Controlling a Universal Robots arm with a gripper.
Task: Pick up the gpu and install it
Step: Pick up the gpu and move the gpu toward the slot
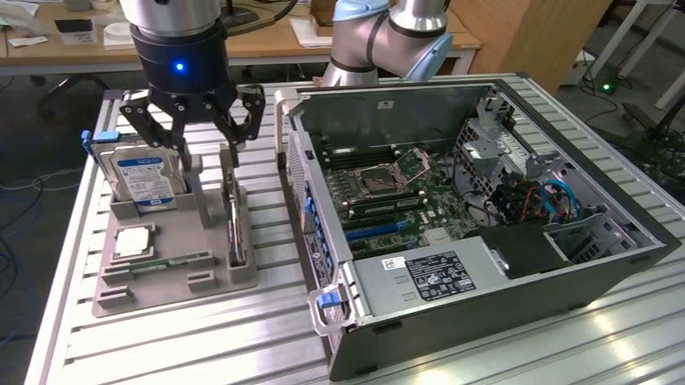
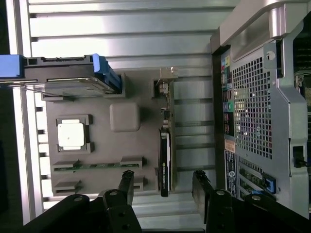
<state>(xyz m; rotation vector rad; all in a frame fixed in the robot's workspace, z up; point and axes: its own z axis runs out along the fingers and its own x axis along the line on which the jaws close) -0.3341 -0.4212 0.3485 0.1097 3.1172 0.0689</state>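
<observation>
Jaws apart above the gpu point(image 2: 165, 162) — I haven't gripped it; it stands in its holder point(image 2: 146, 141), uninstalled.

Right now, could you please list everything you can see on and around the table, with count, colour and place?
gpu: one, black with silver bracket, standing on edge in the holder, under the claw
hard drive: one, silver with blue label, upright in the holder, exterior view's left of the gpu
processor: one, silver, flat in a holder recess
memory stick: one, green, lying in a holder slot
holder: one, grey, on the table
computer case: one, dark, side open, exterior view's right
table: one, silver, slatted
claw: one, black, open, over the gpu
arm: one, silver and blue, behind the case
</observation>
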